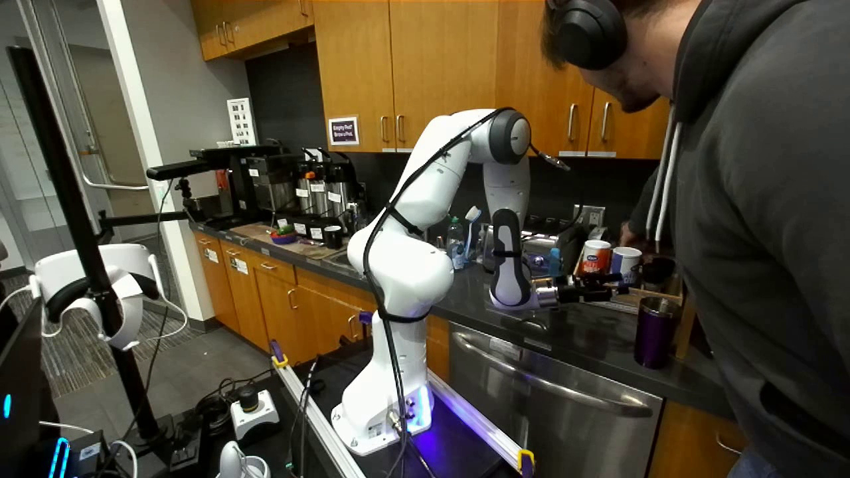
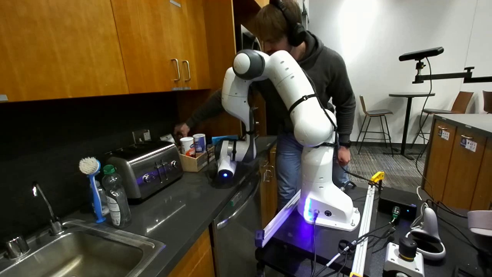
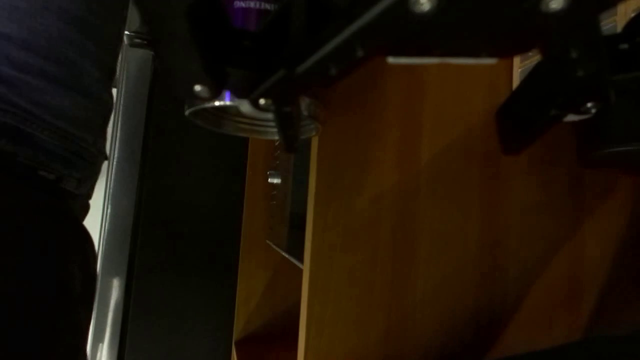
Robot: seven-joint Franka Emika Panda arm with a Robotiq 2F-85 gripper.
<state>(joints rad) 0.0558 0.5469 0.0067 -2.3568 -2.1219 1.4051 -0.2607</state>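
Note:
My gripper (image 1: 612,288) reaches out over the dark counter in an exterior view. Its black fingers stand wide apart in the wrist view (image 3: 400,137), with nothing between them. A purple tumbler (image 1: 654,337) with a steel rim stands upright near the fingertips; its rim shows behind the left finger in the wrist view (image 3: 250,127). A red-and-white canister (image 1: 595,257) and a blue-and-white canister (image 1: 625,260) stand behind the gripper. They sit in a wooden box (image 2: 193,163). In an exterior view the wrist (image 2: 230,157) hides the fingers.
A person (image 2: 326,77) leans over the counter, a hand (image 2: 182,130) behind the canisters. A toaster (image 2: 146,167), a green-capped bottle (image 2: 115,200), a blue brush (image 2: 94,184) and a sink (image 2: 150,246) line the counter. A wooden panel (image 3: 425,200) rises ahead of the gripper.

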